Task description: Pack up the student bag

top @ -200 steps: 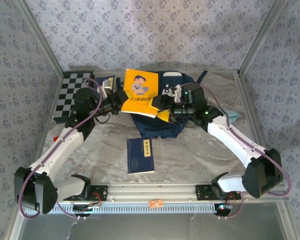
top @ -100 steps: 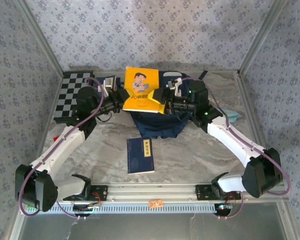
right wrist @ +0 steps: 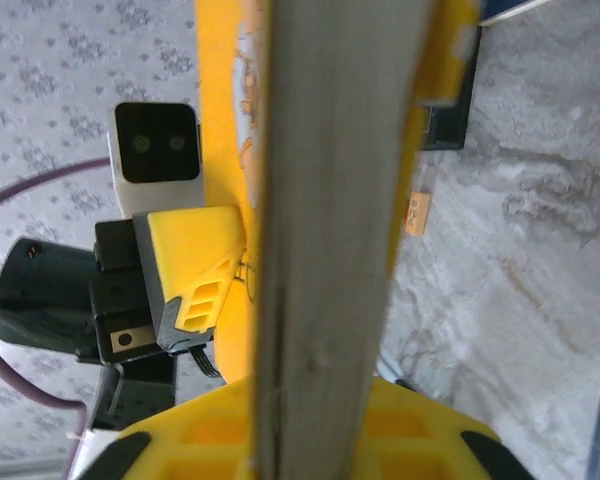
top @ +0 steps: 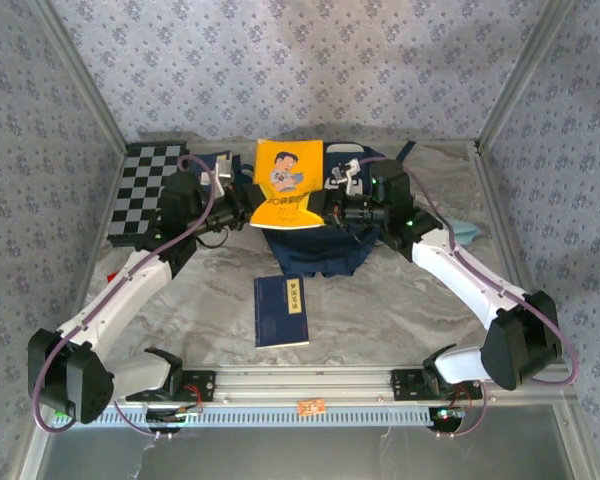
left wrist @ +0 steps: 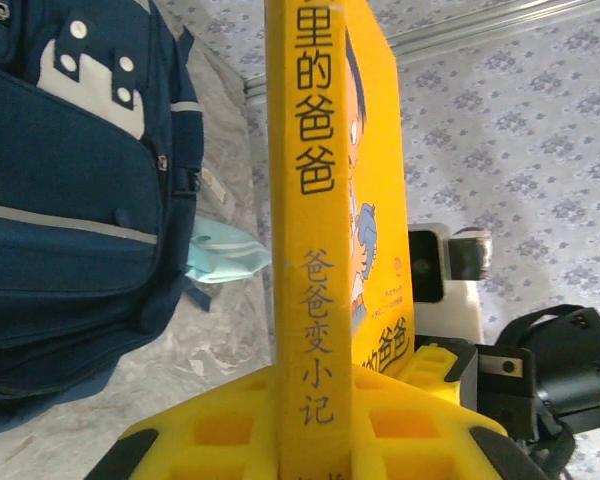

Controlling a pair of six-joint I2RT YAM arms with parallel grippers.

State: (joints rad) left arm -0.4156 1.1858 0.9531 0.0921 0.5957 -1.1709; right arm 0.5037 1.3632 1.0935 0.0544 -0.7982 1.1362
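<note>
The student bag [top: 315, 250] is a navy backpack lying at the back middle of the table; its white patches and grey stripe [left wrist: 70, 200] face the left wrist camera. A yellow book [top: 288, 180] with a cartoon cover is held nearly flat, cover up, over the bag. My left gripper [top: 250, 200] is shut on the book's spine [left wrist: 310, 250] and my right gripper [top: 322, 207] is shut on its page edge [right wrist: 330, 230], one from each side. In the left wrist view the left gripper [left wrist: 315, 400] clamps the spine; in the right wrist view the right gripper [right wrist: 320, 400] clamps the pages.
A dark blue book [top: 281, 310] lies flat on the marble table in front of the bag. A checkerboard [top: 145, 190] sits at the back left. A light-blue pouch [top: 468, 230] lies at the right, beside the bag [left wrist: 220, 255]. Patterned walls close in the back and sides.
The right gripper has closed on the yellow book, and the left has carried it slightly right, over the bag. The blue book has stayed put.
</note>
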